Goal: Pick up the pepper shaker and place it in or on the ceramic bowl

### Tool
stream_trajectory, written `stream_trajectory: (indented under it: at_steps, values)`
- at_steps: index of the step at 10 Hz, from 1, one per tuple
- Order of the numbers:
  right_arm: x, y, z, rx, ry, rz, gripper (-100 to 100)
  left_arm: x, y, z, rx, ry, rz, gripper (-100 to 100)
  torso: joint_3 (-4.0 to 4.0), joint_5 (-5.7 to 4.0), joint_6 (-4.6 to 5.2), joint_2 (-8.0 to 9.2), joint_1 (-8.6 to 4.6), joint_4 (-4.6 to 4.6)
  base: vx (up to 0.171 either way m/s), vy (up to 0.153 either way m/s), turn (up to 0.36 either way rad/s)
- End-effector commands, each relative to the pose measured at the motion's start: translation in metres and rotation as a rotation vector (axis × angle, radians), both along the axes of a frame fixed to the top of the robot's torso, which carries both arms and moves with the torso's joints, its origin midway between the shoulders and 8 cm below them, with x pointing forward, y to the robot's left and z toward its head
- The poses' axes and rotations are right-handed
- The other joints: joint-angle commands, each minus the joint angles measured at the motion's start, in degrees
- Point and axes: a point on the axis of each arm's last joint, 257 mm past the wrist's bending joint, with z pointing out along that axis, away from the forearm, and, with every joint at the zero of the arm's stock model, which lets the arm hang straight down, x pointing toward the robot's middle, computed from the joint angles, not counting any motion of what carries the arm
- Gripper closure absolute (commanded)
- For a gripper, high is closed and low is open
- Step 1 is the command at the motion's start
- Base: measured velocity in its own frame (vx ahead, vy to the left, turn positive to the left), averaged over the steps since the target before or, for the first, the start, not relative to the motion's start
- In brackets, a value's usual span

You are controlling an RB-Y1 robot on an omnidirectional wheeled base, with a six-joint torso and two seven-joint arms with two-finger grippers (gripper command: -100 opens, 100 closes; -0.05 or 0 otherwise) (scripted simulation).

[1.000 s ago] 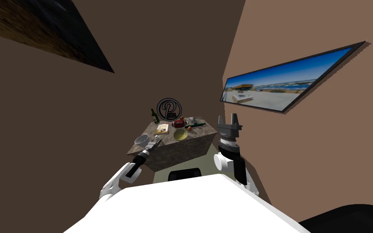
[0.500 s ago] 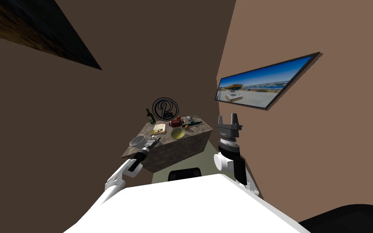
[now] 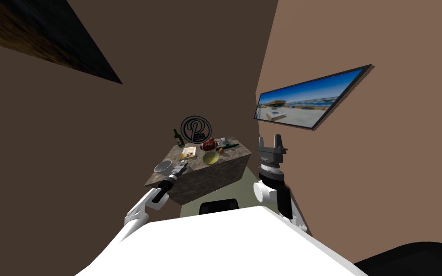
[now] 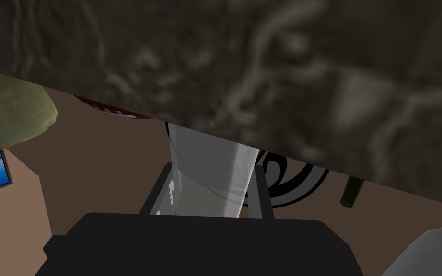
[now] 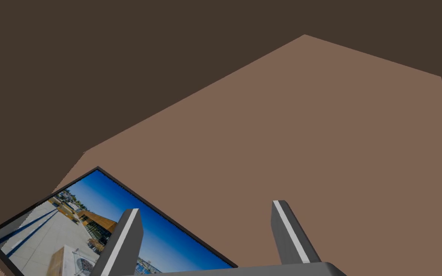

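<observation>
At nine o'clock from the shaker, the grey bowl [image 3: 163, 167] is being shown just beside the left gripper [image 3: 181, 167], near the front edge of the table [image 3: 201, 168]. The pepper shaker [image 4: 210, 153], pale and see-through, is being clenched between that gripper's jaws, which are pressing on its two sides. Its far end is meeting the marbled top, so it is being judged as gripped but not yet lifted.

At about two o'clock from the shaker, a yellow-green bowl [image 3: 211, 158] is being seen. Which of the two bowls is the ceramic one cannot be told.

The lift is best being made straight up off the top before any sideways travel. The grip should be firm and the shaker upright, since so smooth a body is likely to slip.

At three o'clock, off the table, the right gripper [image 3: 270, 139] is being held raised, its jaws released and standing wide apart.
</observation>
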Motion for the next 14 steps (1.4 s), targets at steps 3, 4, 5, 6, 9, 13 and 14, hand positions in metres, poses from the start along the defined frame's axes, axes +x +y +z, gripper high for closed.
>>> stream_trajectory:
  at_steps: [3, 4, 5, 6, 9, 13, 14]
  values:
    - [0.0, 0.0, 0.0, 0.0, 0.0, 0.0, 0, -0.006, -0.006, 0.0, -0.001, 0.001, -0.016, 100, 0.0, -0.01, 0.0, -0.01, 0.0, 0.0, 0.01, -0.002, 0.053]
    - [0.0, 0.0, 0.0, 0.0, 0.0, 0.0, 0, -0.013, -0.013, 0.0, -0.001, 0.002, -0.032, 100, -0.03, -0.02, -0.1, -0.05, -0.01, -0.01, 0.068, -0.007, 0.21]
    - [0.0, 0.0, 0.0, 0.0, 0.0, 0.0, 0, -0.016, -0.016, -0.001, -0.001, 0.003, -0.04, 100, -0.09, -0.01, -0.11, -0.16, 0.0, -0.05, 0.069, -0.006, 0.127]
    - [0.0, 0.0, 0.0, 0.0, 0.0, 0.0, 0, -0.023, -0.023, -0.002, -0.002, 0.004, -0.057, 100, -0.12, -0.01, -0.06, -0.21, -0.01, -0.04, 0.063, -0.001, 0.145]
    - [0.0, 0.0, 0.0, 0.0, 0.0, 0.0, 0, -0.025, -0.014, -0.009, 0.019, 0.023, -0.043, 100, -0.04, -0.01, -0.01, -0.07, 0.0, -0.01, -0.035, -0.021, 0.01]
    - [0.0, 0.0, 0.0, 0.0, 0.0, 0.0, 0, -0.024, -0.003, -0.012, 0.061, 0.04, -0.042, 100, 0.11, 0.49, -0.31, 0.88, 0.08, -0.62, -0.168, -0.029, -0.023]
    - [0.0, 0.0, 0.0, 0.0, 0.0, 0.0, 0, -0.023, 0.001, -0.011, 0.077, 0.043, -0.041, 100, 0.1, 0.57, -0.34, 0.98, 0.11, -0.73, -0.181, -0.027, -0.055]
